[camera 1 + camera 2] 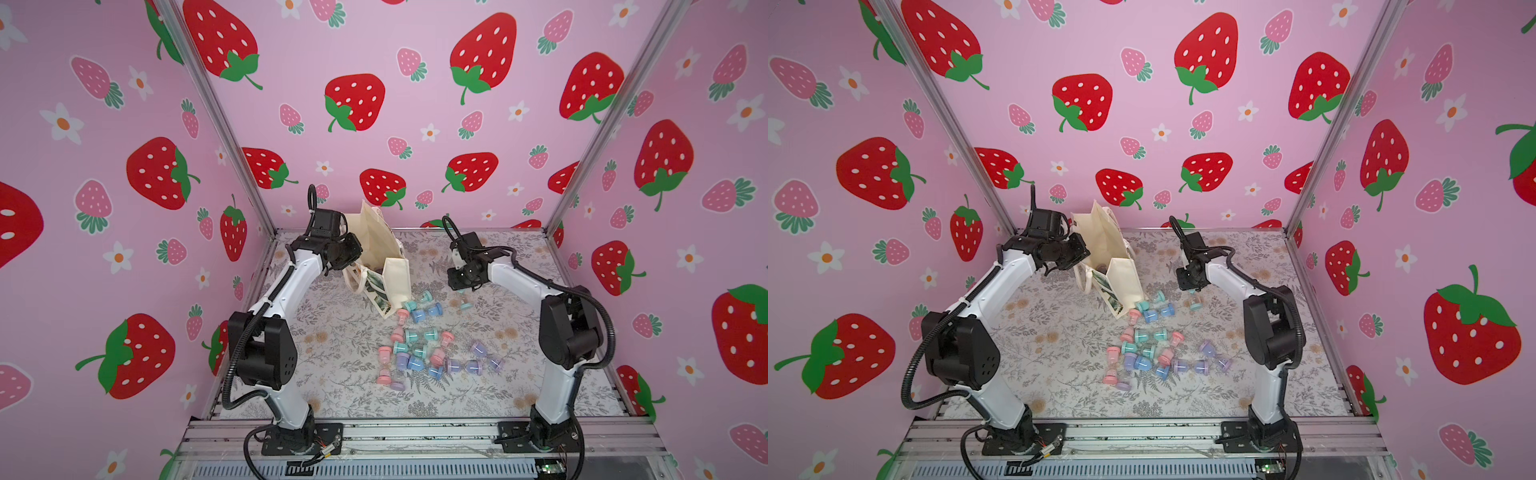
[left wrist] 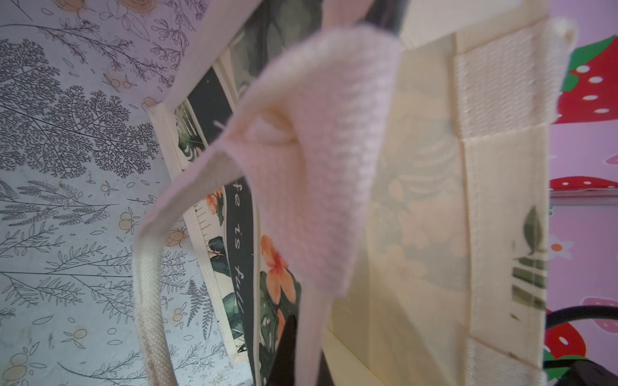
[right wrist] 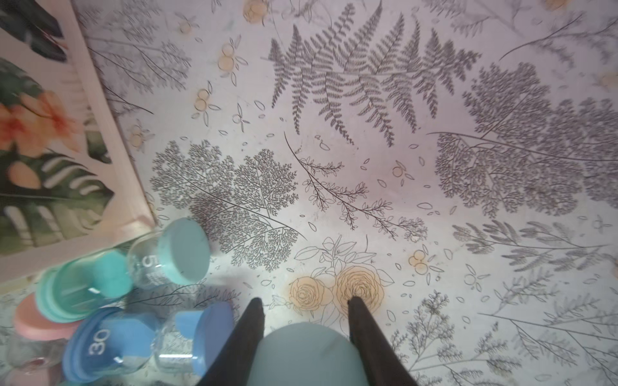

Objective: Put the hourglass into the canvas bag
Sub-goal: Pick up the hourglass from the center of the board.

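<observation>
Both the left arm (image 1: 291, 282) and right arm (image 1: 519, 286) are arching inward; the left gripper (image 1: 352, 262) is pinching the canvas bag (image 1: 395, 274) near the rear edge of the tabletop (image 1: 332, 353), and the right gripper (image 3: 305, 299), pointing down, is clamping a teal hourglass (image 3: 302, 354) beside it.

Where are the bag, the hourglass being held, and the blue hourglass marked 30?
bag (image 1: 397, 277): in a top view, cream side panel.
held hourglass (image 3: 307, 354): right wrist view, teal end cap.
blue hourglass (image 3: 100, 347): right wrist view, the 30 mark.
</observation>
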You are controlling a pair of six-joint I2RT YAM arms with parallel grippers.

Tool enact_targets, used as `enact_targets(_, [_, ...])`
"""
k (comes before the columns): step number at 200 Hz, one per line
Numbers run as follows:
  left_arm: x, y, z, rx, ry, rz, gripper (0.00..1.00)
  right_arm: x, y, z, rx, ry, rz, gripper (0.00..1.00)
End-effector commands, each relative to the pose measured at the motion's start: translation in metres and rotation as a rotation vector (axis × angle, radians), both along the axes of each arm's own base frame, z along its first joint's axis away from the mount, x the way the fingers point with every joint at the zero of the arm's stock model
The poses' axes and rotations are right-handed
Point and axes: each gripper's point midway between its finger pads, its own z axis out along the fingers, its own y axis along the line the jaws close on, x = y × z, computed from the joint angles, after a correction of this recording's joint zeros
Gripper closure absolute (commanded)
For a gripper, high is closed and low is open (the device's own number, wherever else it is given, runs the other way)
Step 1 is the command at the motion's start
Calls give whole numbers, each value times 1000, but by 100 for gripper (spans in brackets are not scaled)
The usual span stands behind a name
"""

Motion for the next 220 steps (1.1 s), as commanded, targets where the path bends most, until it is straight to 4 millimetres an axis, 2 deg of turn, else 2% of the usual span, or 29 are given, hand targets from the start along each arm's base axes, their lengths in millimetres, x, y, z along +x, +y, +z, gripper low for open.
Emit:
enact_targets(1, [-17,-12,15,-30,-34,-95,100,-1,18,59,88,-94,-4,76])
enact_targets(38, [-21,-26,12,-54,-15,-139,100,-4,49,130,180,-230,16,77])
enact_targets(69, [-21,-38,18,-43,-39,-168,100,-9,80,184,255,-341,51,77])
enact_targets(84, [-21,-42,16,-46,-27,-174,100,-8,95,203,287,-372,73,77])
enact_targets(104, [-23,-49,15,-73,-27,-184,100,-5,111,219,312,-401,88,77])
enact_targets(153, [-25,-71,17,-79,-42,-234,100,-4,155,245,398,-448,139,77])
enact_targets(173, [-23,-74,16,-77,-39,-234,100,0,170,247,420,-466,149,77])
enact_targets(201, [-19,-73,17,-79,-49,-219,100,10,193,231,427,-441,171,77])
enact_targets(220, [-18,-74,17,-84,-48,-220,100,16,207,211,406,-410,188,77])
